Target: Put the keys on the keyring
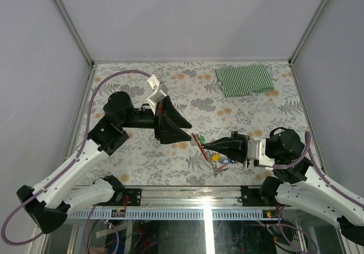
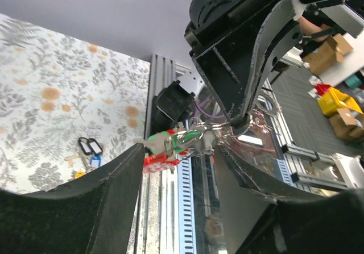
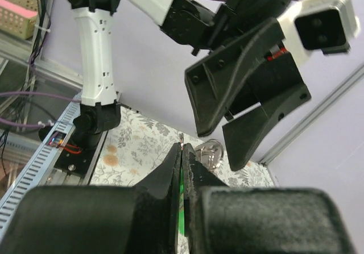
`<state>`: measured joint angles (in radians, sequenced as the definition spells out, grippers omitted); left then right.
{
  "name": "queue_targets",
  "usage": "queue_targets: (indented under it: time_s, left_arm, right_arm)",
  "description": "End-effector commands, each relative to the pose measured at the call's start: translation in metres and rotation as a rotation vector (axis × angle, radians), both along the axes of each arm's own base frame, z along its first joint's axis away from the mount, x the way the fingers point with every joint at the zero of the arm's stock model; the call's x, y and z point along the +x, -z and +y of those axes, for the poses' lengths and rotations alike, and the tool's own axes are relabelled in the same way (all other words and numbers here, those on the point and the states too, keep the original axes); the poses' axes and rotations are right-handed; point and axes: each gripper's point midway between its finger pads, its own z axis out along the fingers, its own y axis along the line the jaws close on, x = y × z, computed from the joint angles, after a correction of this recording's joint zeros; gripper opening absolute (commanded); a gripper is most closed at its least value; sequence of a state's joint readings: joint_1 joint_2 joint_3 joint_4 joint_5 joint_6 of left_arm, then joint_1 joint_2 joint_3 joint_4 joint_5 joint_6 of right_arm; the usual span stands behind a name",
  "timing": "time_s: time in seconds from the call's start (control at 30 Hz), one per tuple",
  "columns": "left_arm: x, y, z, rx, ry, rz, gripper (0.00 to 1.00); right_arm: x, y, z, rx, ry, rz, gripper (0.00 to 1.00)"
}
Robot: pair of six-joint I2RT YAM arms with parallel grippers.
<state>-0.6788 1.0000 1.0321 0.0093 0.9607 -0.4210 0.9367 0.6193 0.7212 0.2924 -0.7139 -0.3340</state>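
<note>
**Right tool** [image 1: 203,145]: fingers pressed together, pinching the green key [image 2: 170,140] at mid-frame of the top view, apparently raised off the worktop [image 1: 136,78]. The red clip [image 1: 203,152] of the keyring hangs at the same point and trails toward lower right. It ends near the yellow key [image 1: 215,157] and blue key [image 1: 223,162], which lie loose on the worktop just left of the right wrist.

**Left tool** [image 1: 191,132]: spread, holding nothing, just upper left of the right tool's tip. The two face each other almost tip to tip.

**Governing relation:** the pinched bundle lies crosswise to the right tool's own line, just outside the left tool's gap. In the left wrist view the green key, red clip and a silver ring [image 2: 196,134] sit bunched just beyond the spread fingers [image 2: 85,208] (what is threaded through what cannot be told).

**Judgement:** the left tool is the nearer free one and probably needs only to move in and close on the clip. The loose keys lie nearer the right arm.
</note>
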Motion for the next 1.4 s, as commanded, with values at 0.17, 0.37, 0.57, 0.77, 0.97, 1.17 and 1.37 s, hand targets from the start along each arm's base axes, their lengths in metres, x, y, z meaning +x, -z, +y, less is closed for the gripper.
queue_targets:
  time_s: [0.17, 0.37, 0.57, 0.77, 0.97, 1.17, 1.37]
  left_arm:
    - [-0.003, -0.035, 0.023, -0.176, -0.145, -0.246, 0.54]
    - [-0.015, -0.047, 0.036, -0.328, -0.176, -0.359, 0.52]
    - [-0.016, -0.049, 0.035, -0.373, -0.162, -0.380, 0.48]
    - [-0.015, -0.053, 0.032, -0.405, -0.151, -0.402, 0.41]
    - [-0.020, -0.052, 0.023, -0.427, -0.096, -0.398, 0.35]
    - [-0.029, -0.045, 0.004, -0.411, -0.043, -0.405, 0.34]
    - [-0.030, -0.044, -0.001, -0.411, -0.051, -0.409, 0.33]
  right_arm:
    - [0.008, -0.049, -0.008, 0.283, 0.036, 0.079, 0.00]
    - [0.018, -0.058, -0.008, 0.407, 0.036, 0.174, 0.00]
    - [0.017, -0.061, -0.003, 0.444, -0.008, 0.189, 0.00]
    - [0.015, -0.063, -0.002, 0.446, -0.026, 0.177, 0.00]
    - [0.015, -0.064, -0.001, 0.448, -0.031, 0.178, 0.00]
    - [0.015, -0.066, 0.000, 0.452, -0.033, 0.180, 0.00]
    - [0.015, -0.065, 0.000, 0.450, -0.034, 0.181, 0.00]
